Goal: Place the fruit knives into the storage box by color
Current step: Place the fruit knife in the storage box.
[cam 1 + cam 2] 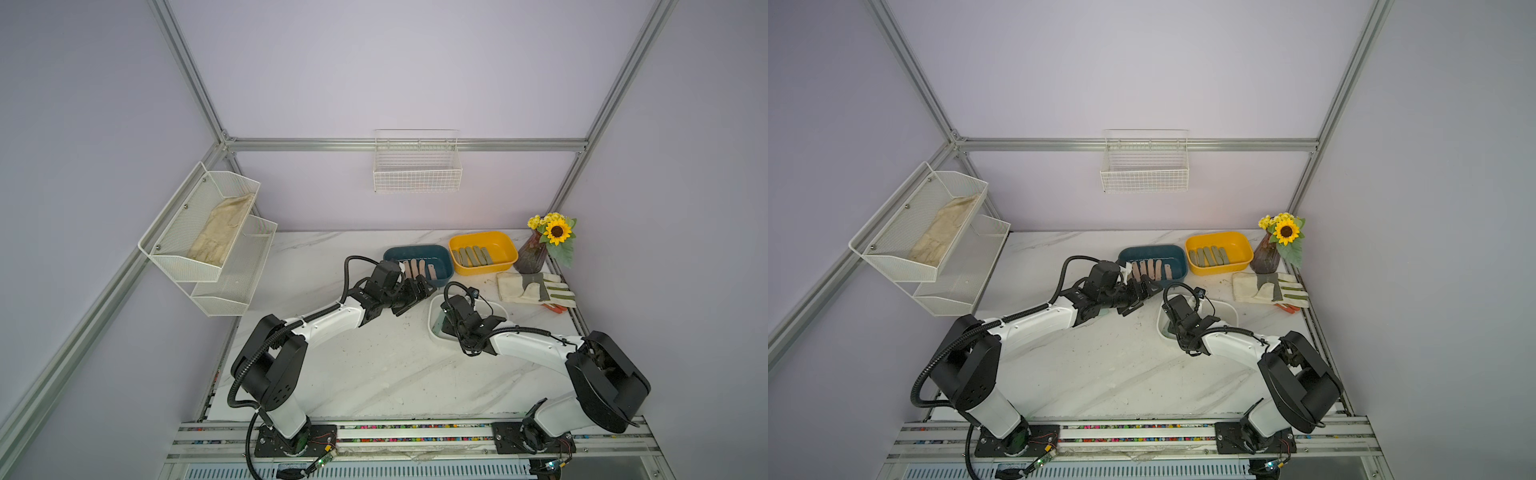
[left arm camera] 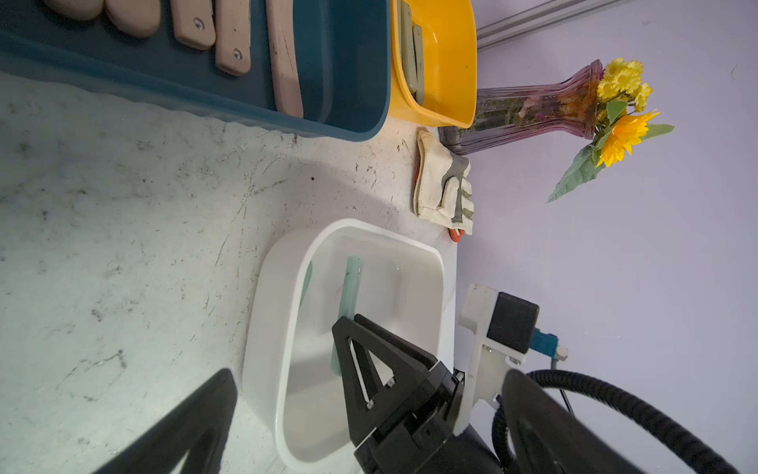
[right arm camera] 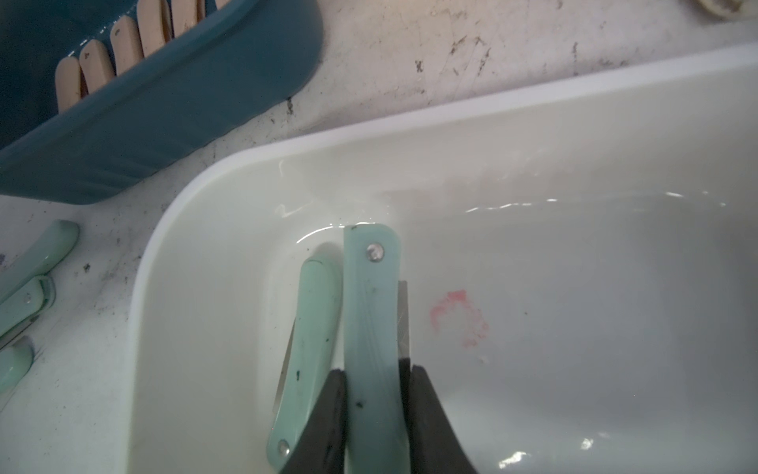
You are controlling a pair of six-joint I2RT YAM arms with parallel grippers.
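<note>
We see the right gripper (image 3: 373,379) clamped on a mint knife (image 3: 371,312) low inside the white box (image 3: 369,131), beside another mint knife (image 3: 309,328), keeping greens together. The left gripper (image 1: 417,291) hangs wide open by the blue box (image 1: 441,257) of pink knives (image 1: 417,268).

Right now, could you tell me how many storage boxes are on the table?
3. The teal box sits at the back, the yellow box beside it, and the white box in front of them, where the right gripper holds a mint green knife.
</note>
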